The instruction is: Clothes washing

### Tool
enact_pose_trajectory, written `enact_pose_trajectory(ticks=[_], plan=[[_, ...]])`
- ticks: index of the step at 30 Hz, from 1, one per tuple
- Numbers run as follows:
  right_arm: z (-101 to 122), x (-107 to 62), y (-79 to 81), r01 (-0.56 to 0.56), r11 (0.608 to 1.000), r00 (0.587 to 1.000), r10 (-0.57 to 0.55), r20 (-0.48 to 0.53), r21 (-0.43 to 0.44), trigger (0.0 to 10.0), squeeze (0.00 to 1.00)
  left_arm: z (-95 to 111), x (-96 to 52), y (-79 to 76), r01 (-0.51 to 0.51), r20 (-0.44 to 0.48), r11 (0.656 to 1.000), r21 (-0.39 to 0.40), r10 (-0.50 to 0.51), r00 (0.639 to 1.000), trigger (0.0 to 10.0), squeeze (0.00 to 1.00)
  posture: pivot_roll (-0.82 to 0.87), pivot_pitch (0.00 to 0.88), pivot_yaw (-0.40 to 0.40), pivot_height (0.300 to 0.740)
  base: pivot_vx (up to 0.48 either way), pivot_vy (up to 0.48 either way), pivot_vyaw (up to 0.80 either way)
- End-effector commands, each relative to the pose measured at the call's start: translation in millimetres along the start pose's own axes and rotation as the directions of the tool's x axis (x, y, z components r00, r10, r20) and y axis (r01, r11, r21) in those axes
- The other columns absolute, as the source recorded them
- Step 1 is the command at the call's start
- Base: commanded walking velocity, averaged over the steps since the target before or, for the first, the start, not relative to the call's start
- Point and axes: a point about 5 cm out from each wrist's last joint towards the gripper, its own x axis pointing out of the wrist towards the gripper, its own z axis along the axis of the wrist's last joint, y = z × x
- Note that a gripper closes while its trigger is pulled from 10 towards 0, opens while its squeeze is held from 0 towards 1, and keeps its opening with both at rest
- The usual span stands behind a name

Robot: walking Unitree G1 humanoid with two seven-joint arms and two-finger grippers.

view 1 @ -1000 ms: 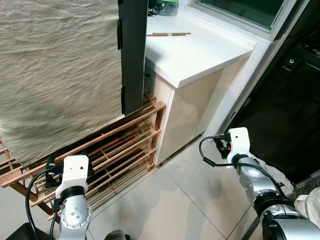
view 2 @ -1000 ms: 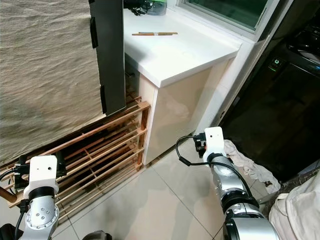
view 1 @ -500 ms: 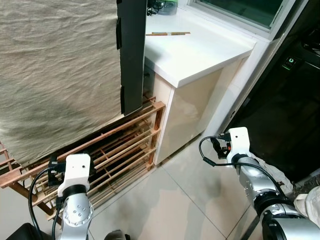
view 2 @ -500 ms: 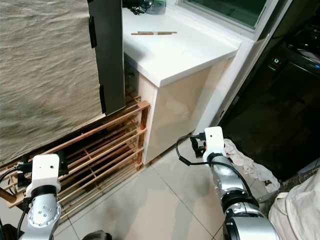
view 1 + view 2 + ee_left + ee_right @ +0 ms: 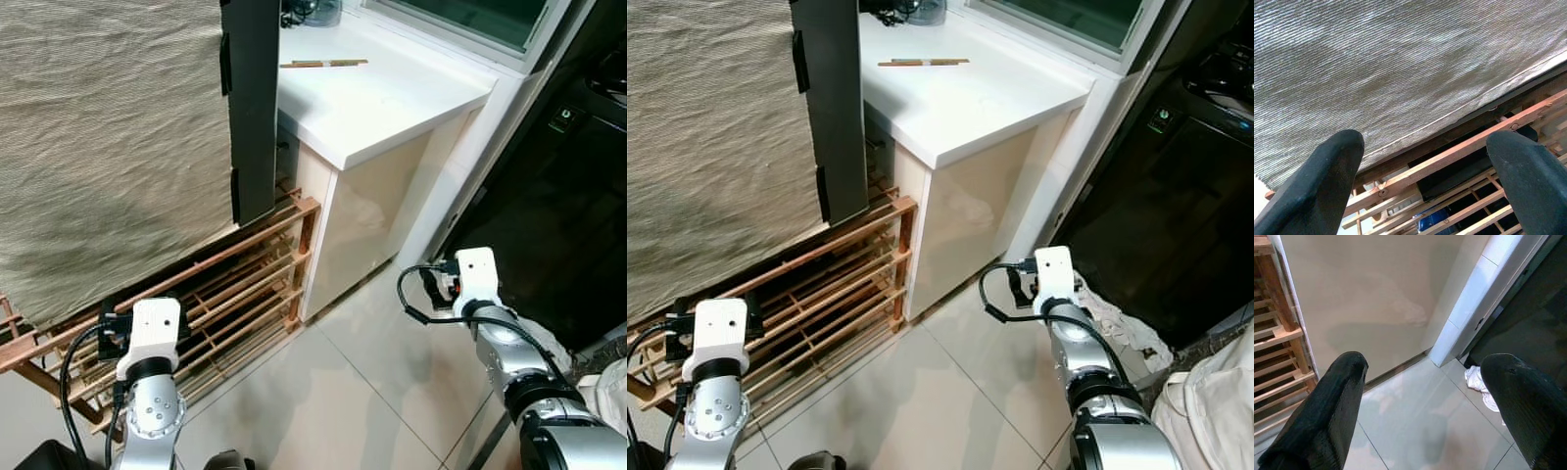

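Observation:
A crumpled white cloth (image 5: 1114, 320) lies on the floor tiles at the foot of a dark machine front (image 5: 563, 196) on the right; the right wrist view also shows the cloth (image 5: 1478, 383). A pale fabric bundle (image 5: 1213, 403) sits at the lower right corner. My right gripper (image 5: 1425, 363) is open and empty, held low over the tiles and facing the cream cabinet side, to the left of the cloth. My right arm (image 5: 497, 338) reaches forward there. My left gripper (image 5: 1425, 139) is open and empty, pointing at the wooden rack under the hanging fabric.
A white counter (image 5: 392, 98) on a cream cabinet (image 5: 358, 230) stands ahead, with a thin stick (image 5: 323, 64) on top. Left of it are a black panel (image 5: 253, 108), a beige hanging fabric (image 5: 108, 147) and a low wooden slatted rack (image 5: 230, 289). Pale floor tiles (image 5: 333, 401) lie between my arms.
The view has shifted slightly. My right arm has drifted a little to the right, toward the dark machine. Both grippers stay open.

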Motion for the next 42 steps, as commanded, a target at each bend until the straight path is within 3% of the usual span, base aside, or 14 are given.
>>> enact_pose_trajectory(ticks=[1, 42], plan=[[5.4, 1.7, -5.3, 0.021, 1.000, 1.000, -0.021, 0.004, 0.003, 10.0, 0.00, 2.0, 0.4, -4.5, 0.009, 0.010, 1.000, -0.001, -0.009, 1.000, 10.0, 0.00, -0.03, 0.043, -0.096, 0.740, 0.000, 0.000, 0.00], [7.4, 2.0, -6.4, 0.028, 0.999, 1.000, -0.028, 0.014, 0.020, 10.0, 0.00, 2.8, 2.7, -6.7, 0.024, 0.018, 1.000, 0.000, -0.024, 1.000, 10.0, 0.00, -0.04, 0.053, -0.089, 0.740, 0.000, 0.000, 0.00]])
